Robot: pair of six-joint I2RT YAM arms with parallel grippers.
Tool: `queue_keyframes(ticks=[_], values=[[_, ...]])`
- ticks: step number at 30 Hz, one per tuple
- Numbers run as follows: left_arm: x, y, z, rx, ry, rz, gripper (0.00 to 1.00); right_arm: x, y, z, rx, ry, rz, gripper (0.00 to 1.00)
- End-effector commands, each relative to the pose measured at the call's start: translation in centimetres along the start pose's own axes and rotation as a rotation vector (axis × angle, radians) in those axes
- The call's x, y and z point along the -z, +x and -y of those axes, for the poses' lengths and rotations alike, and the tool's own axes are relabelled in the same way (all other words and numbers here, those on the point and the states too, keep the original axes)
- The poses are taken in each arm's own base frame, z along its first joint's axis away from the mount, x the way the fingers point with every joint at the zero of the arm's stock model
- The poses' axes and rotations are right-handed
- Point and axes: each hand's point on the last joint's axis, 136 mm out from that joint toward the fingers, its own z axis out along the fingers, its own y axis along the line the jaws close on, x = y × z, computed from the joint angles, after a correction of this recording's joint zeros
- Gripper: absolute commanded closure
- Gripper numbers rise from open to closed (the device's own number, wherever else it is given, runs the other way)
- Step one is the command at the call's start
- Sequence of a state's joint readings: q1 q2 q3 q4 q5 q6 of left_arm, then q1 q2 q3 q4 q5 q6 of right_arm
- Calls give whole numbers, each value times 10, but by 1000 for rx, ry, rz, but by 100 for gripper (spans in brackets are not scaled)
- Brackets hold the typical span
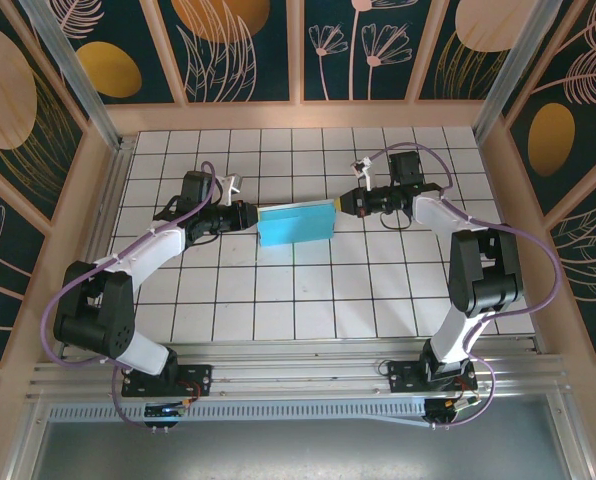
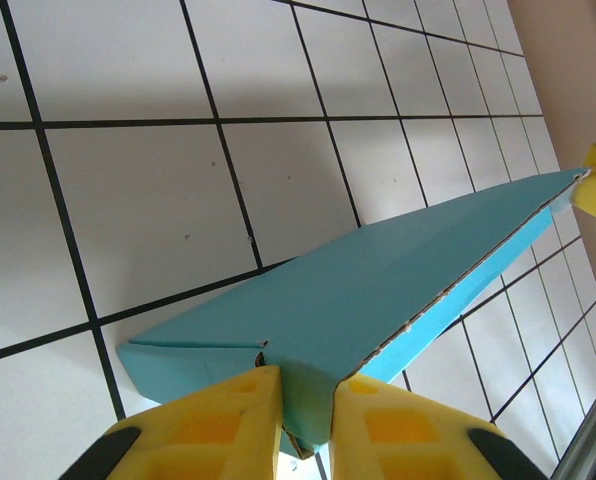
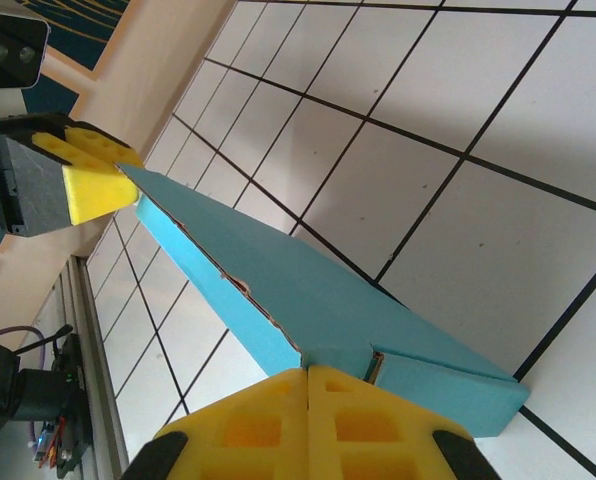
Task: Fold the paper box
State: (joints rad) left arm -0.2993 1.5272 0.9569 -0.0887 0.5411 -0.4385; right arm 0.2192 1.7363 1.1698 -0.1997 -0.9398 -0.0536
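Two pincers share the paper box between them. It hangs stretched left to right over the middle of the surface, a little nearer the far edge than the near one. It is held well clear of the tiles.

Your left pincer is pinching the box's left end, with turquoise card wedged between its yellow pads. Your right pincer is pressed together on the opposite end, its pads almost meeting over the card.

Treat the box as light and thin. It should bend or buckle well before it resists you, and the creased flaps will likely spring back if released. One long seam looks ragged, so it may tear if you pull the ends apart or twist them against each other. The grips at the end corners, where the card is doubled and stiffest, seem well placed. Avoid the flat middle, which would probably just cave.
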Motion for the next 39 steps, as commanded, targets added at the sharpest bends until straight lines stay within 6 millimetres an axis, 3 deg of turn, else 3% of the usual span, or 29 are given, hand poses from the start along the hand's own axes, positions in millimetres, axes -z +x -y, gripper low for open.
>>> queue_keyframes(ticks=[1,17,29,39], values=[[-7,15,-2,30,9,-68,81,-17,26,2,-22,1,-78,100],[-4,18,-1,30,8,-65,79,-18,44,9,-7,64,-110,100],[15,6,16,19,32,-1,58,-14,35,11,19,110,-92,100],[36,-8,10,97,-72,90,56,-13,31,10,23,111,-88,100]])
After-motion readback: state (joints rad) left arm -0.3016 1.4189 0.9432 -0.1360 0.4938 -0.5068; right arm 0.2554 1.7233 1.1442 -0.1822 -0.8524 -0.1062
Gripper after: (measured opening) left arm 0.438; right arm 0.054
